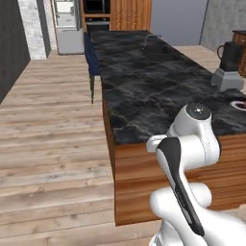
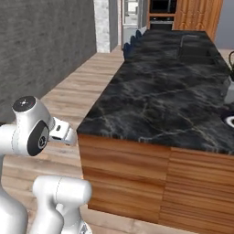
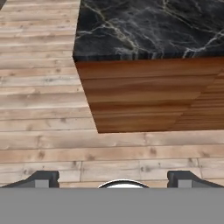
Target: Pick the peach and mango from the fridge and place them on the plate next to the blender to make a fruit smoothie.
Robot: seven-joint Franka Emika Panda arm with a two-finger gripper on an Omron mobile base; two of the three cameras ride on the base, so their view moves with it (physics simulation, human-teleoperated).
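The peach and the mango are out of view. The grey fridge [image 1: 67, 26] stands far off at the back of the room, also seen in the right base view [image 2: 131, 13]. The black-jug blender [image 1: 227, 65] sits on its grey base at the right end of the island counter. The dark round plate [image 1: 239, 104] lies just in front of it, cut by the frame edge, and its rim shows in the right base view [image 2: 228, 119]. My gripper [image 3: 113, 179] is open and holds nothing. It points down at the wood floor beside the island's near corner.
The long island has a black marble top [image 1: 153, 91] and wooden sides [image 3: 144, 96], with a sink [image 1: 153, 47] farther along. Blue stools [image 1: 91, 57] stand at its left side. Plank floor [image 1: 48, 134] spreads to the left, and a dark wall [image 2: 41, 50] bounds it.
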